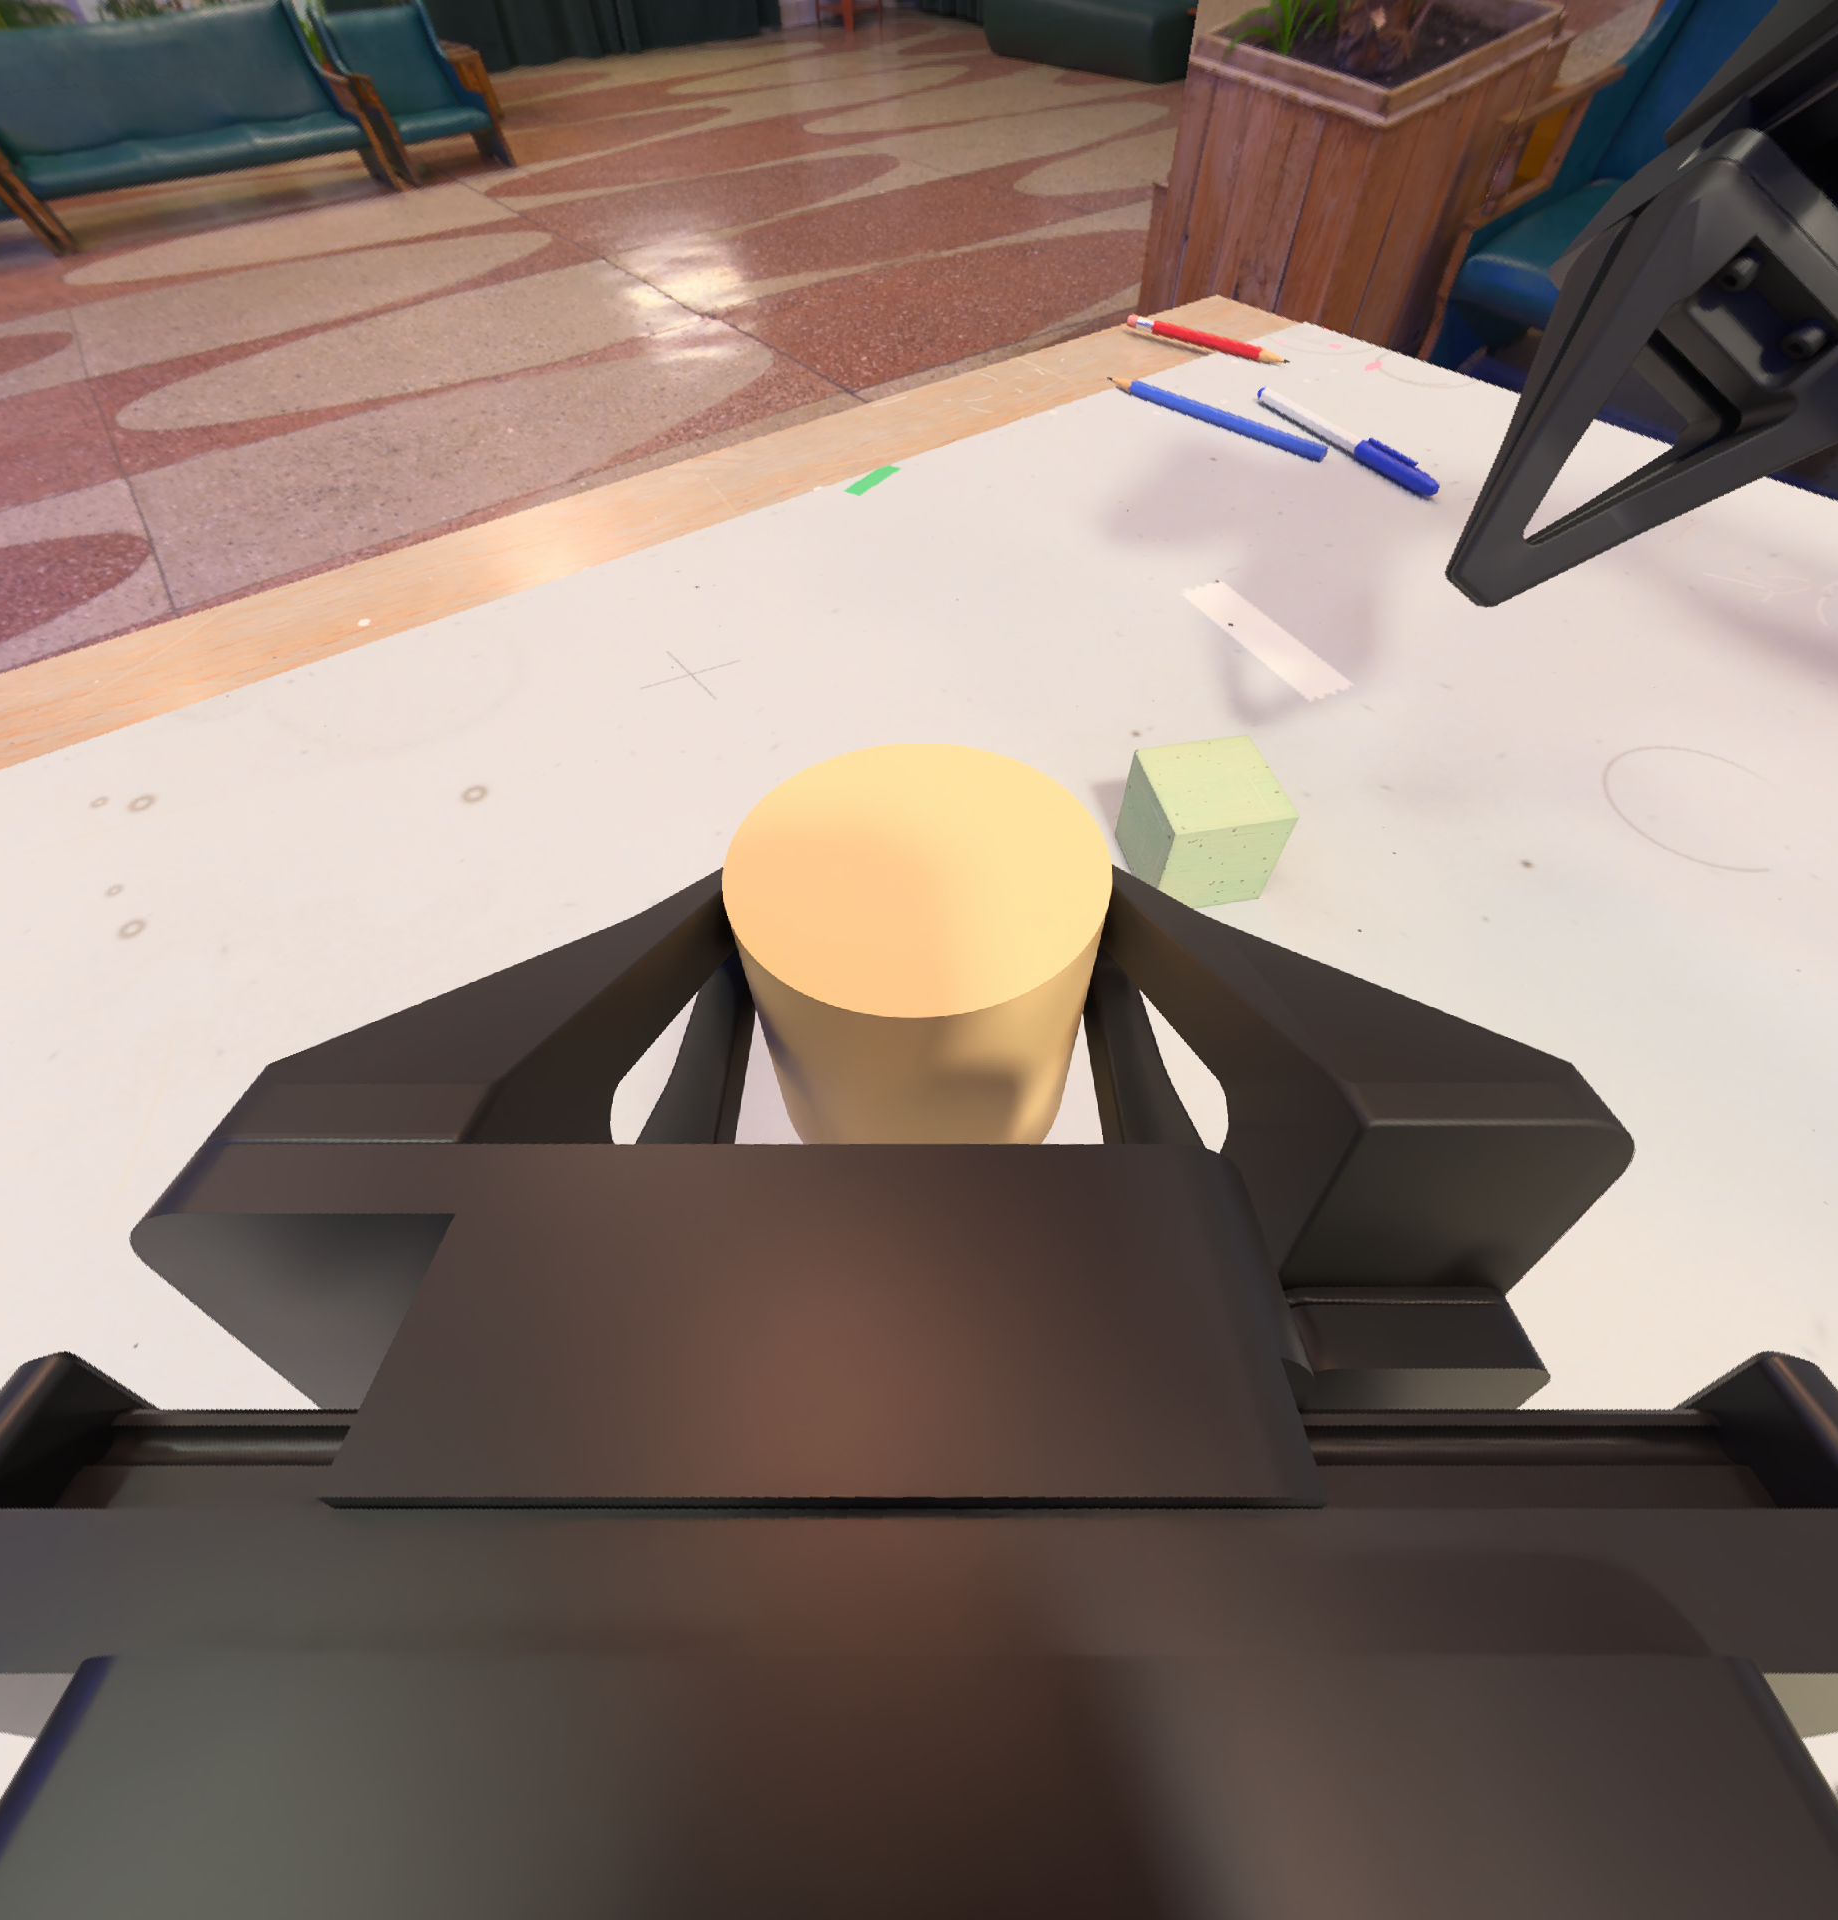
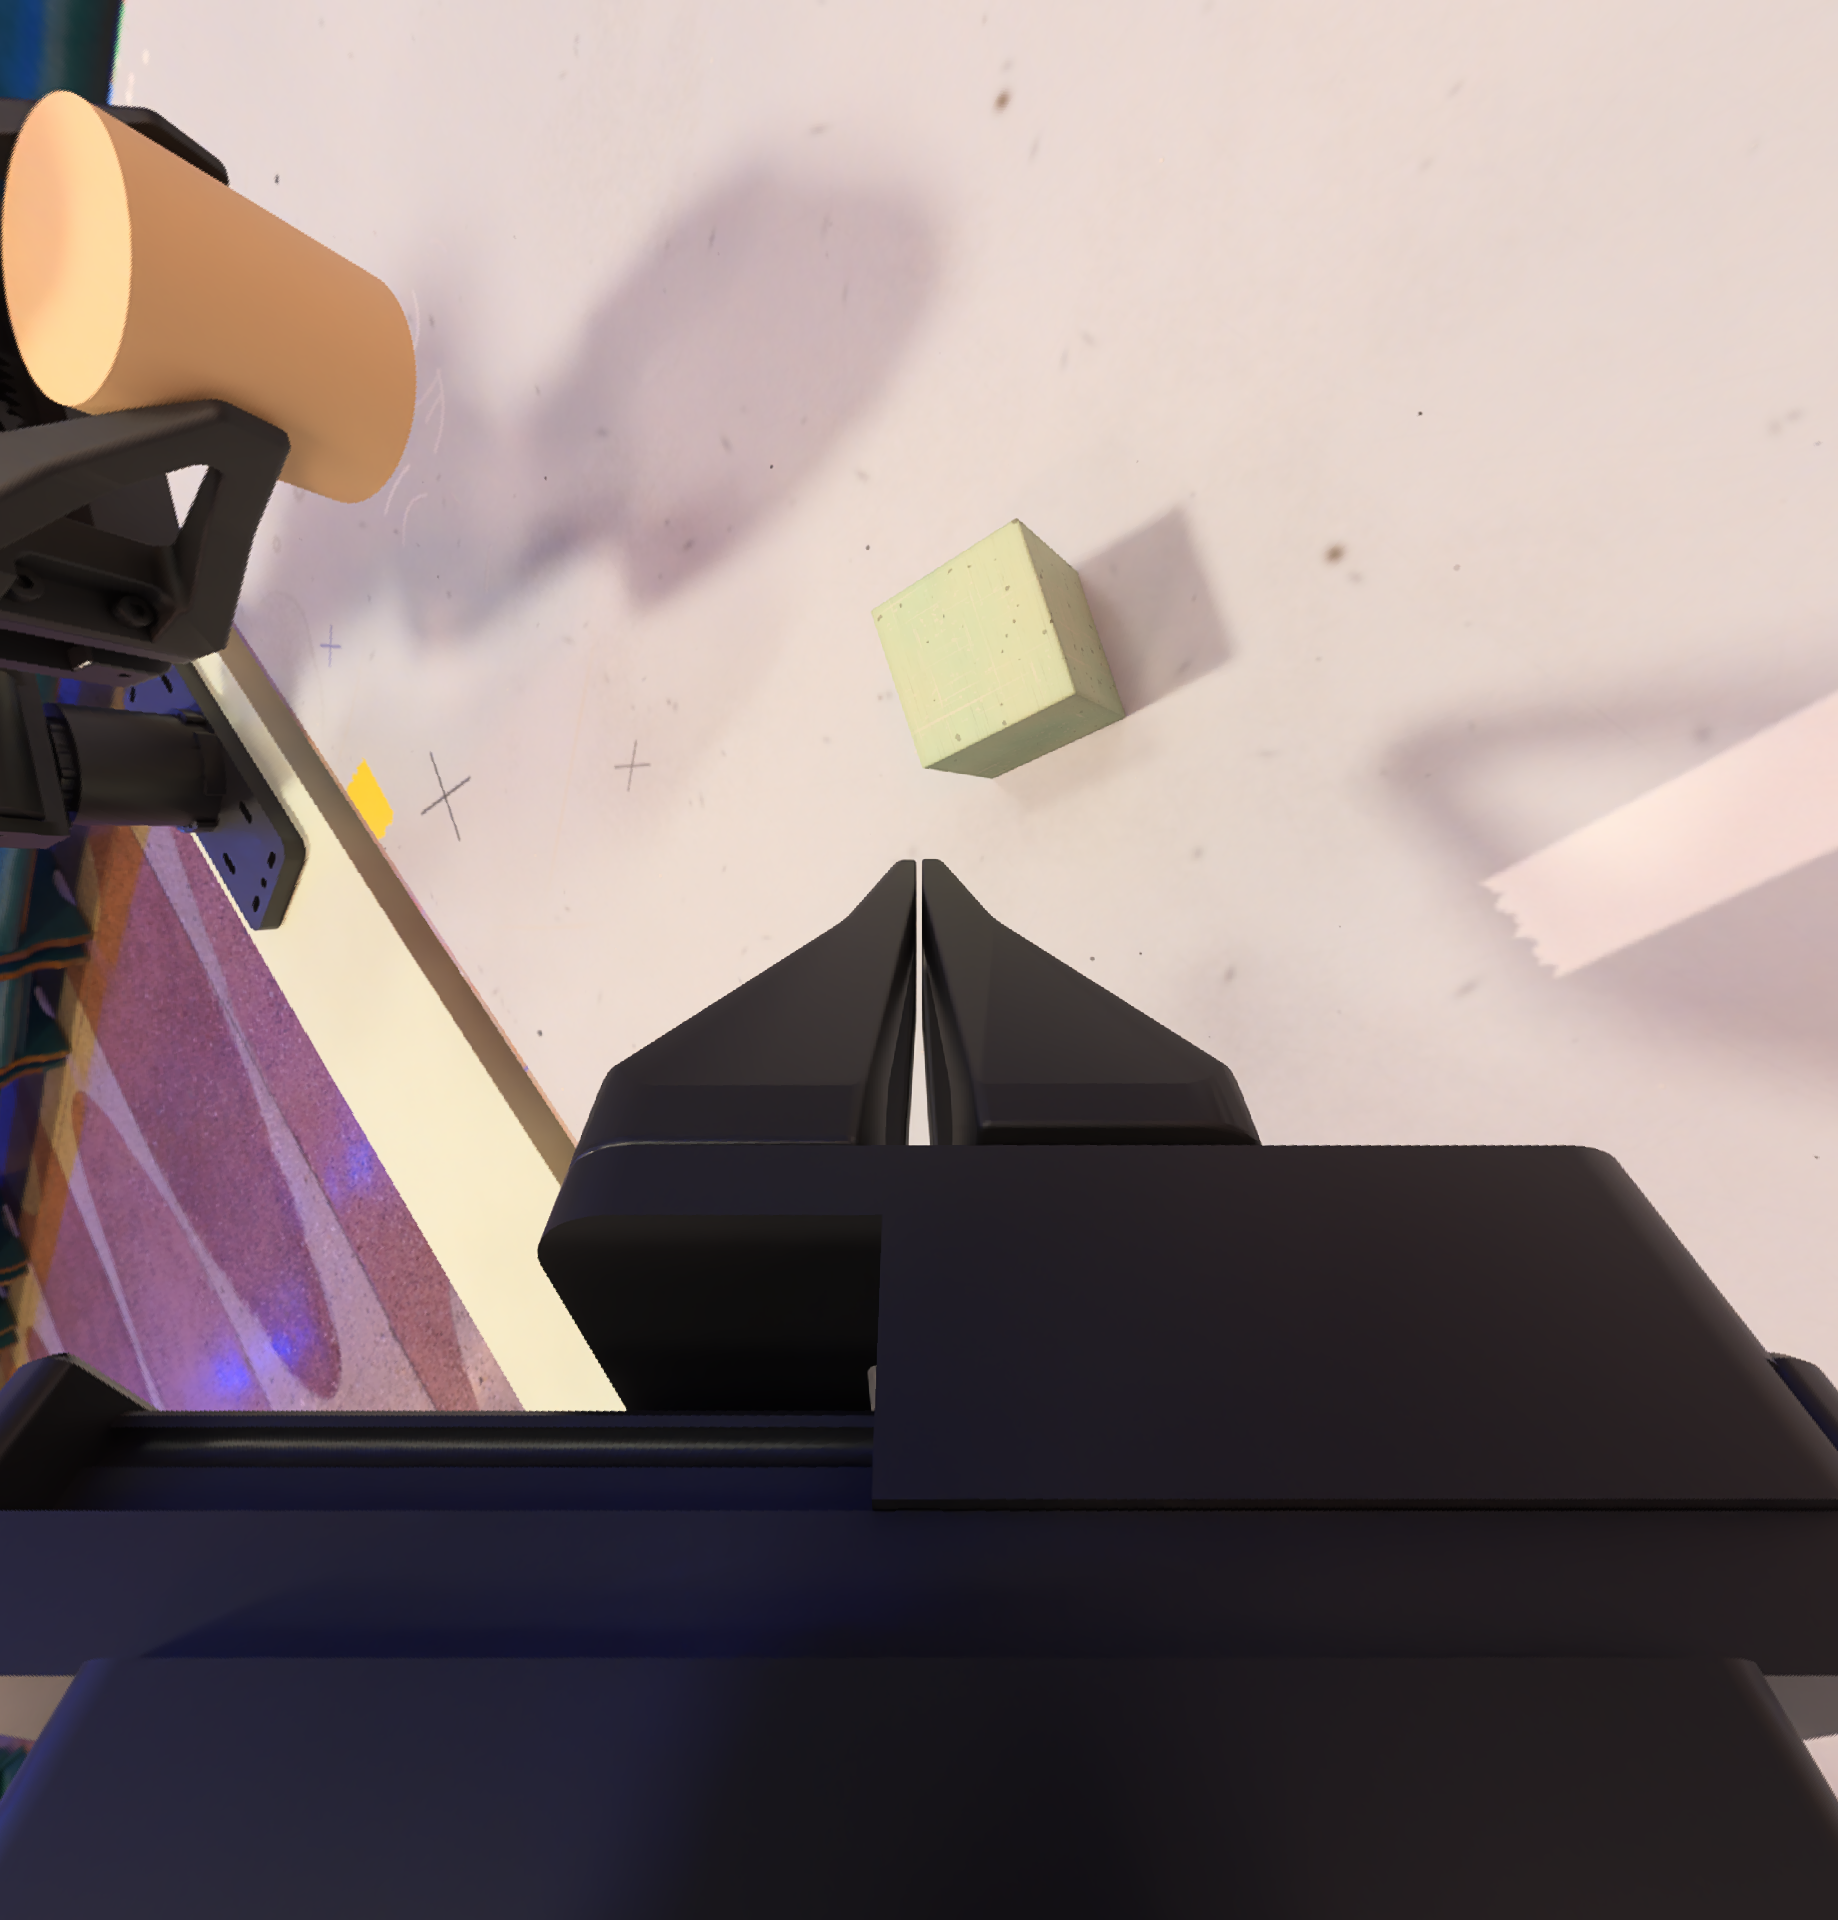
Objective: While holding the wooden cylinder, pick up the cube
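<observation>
My left gripper [image 1: 917,914] is shut on the light wooden cylinder [image 1: 915,935], which stands upright between its fingers, held off the table; the right wrist view shows it [image 2: 208,301] at the upper left in that gripper [image 2: 115,488]. The pale green cube [image 1: 1206,821] lies on the white table just right of the cylinder. In the right wrist view the cube [image 2: 998,649] lies a little beyond my right gripper [image 2: 918,864], which is shut and empty above the table. The right gripper also shows in the left wrist view [image 1: 1486,582] at the upper right.
A red pencil [image 1: 1206,340], a blue pencil [image 1: 1221,419] and a blue-capped marker [image 1: 1346,442] lie near the table's far edge. A strip of white tape [image 1: 1263,639] is stuck beyond the cube. A wooden planter [image 1: 1341,156] and teal benches [image 1: 167,104] stand on the floor.
</observation>
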